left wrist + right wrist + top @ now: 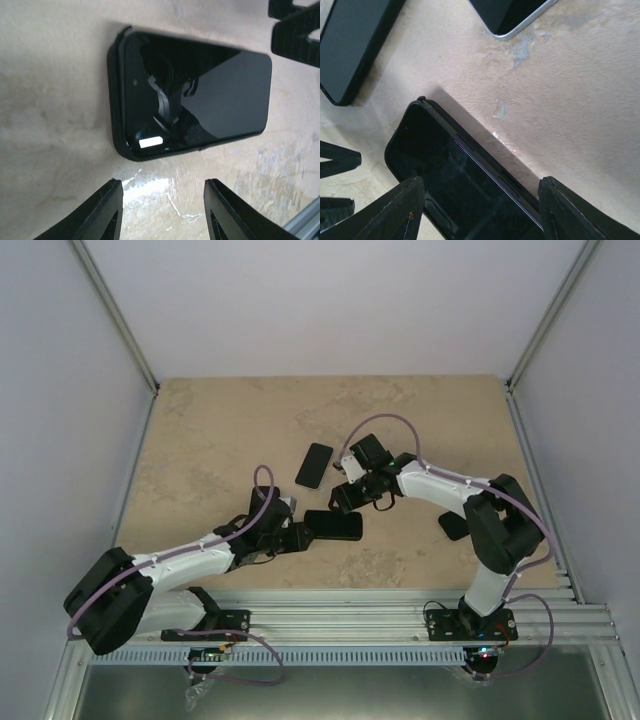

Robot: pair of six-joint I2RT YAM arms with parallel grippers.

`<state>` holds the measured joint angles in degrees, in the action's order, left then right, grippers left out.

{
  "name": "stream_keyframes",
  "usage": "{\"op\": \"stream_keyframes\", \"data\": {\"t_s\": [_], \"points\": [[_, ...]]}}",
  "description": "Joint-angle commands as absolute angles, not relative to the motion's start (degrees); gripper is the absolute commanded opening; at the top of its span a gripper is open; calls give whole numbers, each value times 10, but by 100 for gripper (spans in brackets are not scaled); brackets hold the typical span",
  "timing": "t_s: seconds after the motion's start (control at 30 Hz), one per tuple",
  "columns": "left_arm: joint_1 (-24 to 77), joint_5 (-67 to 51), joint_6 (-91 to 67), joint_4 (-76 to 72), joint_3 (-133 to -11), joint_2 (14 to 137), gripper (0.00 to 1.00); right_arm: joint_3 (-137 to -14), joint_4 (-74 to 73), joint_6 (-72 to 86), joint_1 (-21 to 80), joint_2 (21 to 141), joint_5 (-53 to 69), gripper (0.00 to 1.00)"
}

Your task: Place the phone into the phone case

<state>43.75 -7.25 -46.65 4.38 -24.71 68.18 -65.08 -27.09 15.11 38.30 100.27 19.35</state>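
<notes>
The job looks almost done. The phone (200, 95) lies flat on the surface (220, 430), between the two arms, with its shiny glass side up. It sits inside the black phone case (114, 100). In the left wrist view the case rim goes around the end nearest that camera and hugs both corners there. In the right wrist view the rim also runs along one long side, with the little button bumps showing.

The far end is harder to read. The rim looks thinner there, and I cannot tell if that end is pushed all the way in.

The left gripper (164, 182) waits just beside the cased end. Its jaws are partly open, with only bare surface between them. The right gripper (480, 181) hangs over the other end. Its jaws are open too, one on each side of the phone, and they hold nothing. I cannot tell if they touch it.

Another phone (314, 464) lies close by with no case on it.

I think what is left is small: press down any loose corner, then move the arms away.
</notes>
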Motion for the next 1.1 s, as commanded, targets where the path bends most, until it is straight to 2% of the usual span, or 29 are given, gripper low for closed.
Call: {"op": "stream_keyframes", "data": {"t_s": [0.0,0.33,0.6,0.87,1.07], "points": [[459,-98,-492,3,-233,704,46,-663,-260,122,377,1034,239,66],[475,-93,-493,-28,-231,770,53,-619,-242,121,373,1053,260,69],[475,-59,-482,-12,-240,795,61,-542,-220,146,374,989,282,69],[474,-30,-462,-3,-280,834,64,-460,-173,195,394,927,323,68],[449,-17,-430,21,-318,860,62,-414,-135,251,422,897,320,65]]}}
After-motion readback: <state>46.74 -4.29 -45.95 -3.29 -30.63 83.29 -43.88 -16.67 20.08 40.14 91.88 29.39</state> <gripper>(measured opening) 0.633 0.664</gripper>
